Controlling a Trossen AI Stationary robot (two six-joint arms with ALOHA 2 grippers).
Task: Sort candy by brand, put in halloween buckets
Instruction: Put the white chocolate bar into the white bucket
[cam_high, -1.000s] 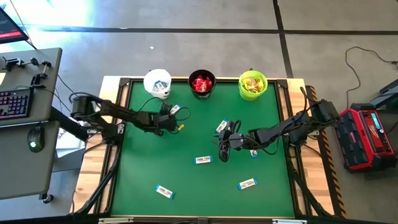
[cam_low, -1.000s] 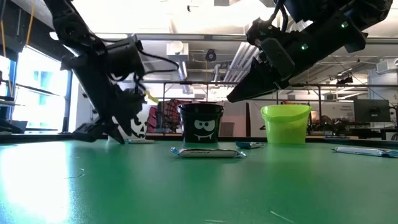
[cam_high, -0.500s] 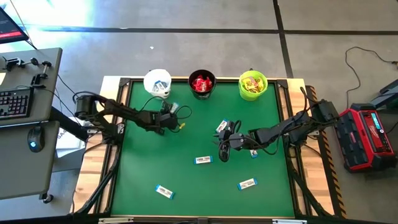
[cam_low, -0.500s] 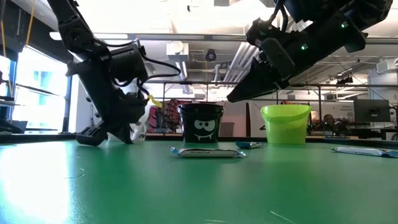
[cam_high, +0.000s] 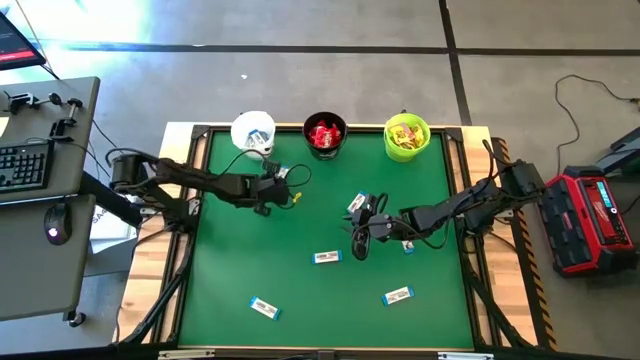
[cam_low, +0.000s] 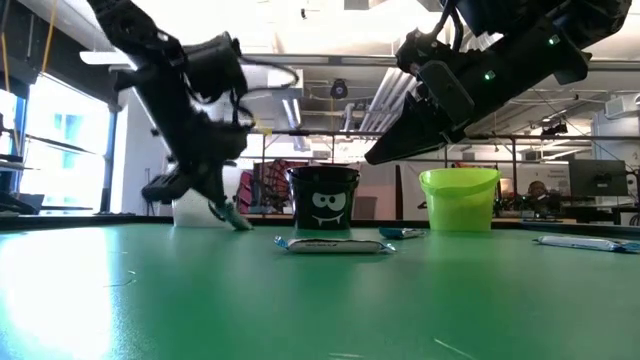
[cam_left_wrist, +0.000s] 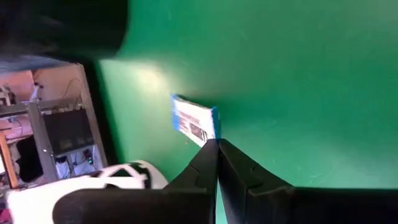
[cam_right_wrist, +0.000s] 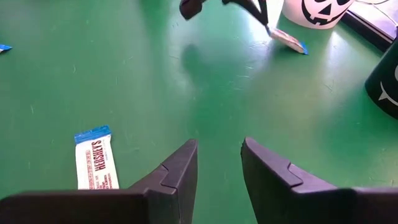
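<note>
My left gripper (cam_high: 277, 181) is shut on a narrow white-and-blue candy bar (cam_left_wrist: 194, 121) just in front of the white bucket (cam_high: 253, 132). The black bucket (cam_high: 325, 133) with red candy and the lime green bucket (cam_high: 407, 135) with yellow candy stand beside it along the far edge. My right gripper (cam_right_wrist: 217, 163) hovers open above the table's middle with nothing between its fingers. Several more white-and-blue bars lie flat on the green table, one (cam_right_wrist: 96, 164) near my right gripper. My left gripper pinches the bar by one short end (cam_left_wrist: 207, 138) between its two fingertips. The fingers slant down from the table's left side. The bar (cam_low: 234, 216) hangs tilted below them; I cannot tell whether its lower end touches the table.
Loose bars lie at the table's middle (cam_high: 326, 257), near left (cam_high: 264, 307), near right (cam_high: 398, 295) and beside my right arm (cam_high: 357, 203). A raised black frame (cam_high: 200, 230) runs round the green table. A desk with a keyboard stands off to the left.
My left gripper has shut on the bar that lay in front of the white bucket and has risen with it. The bar has come up off the table by its held end and now hangs tilted.
</note>
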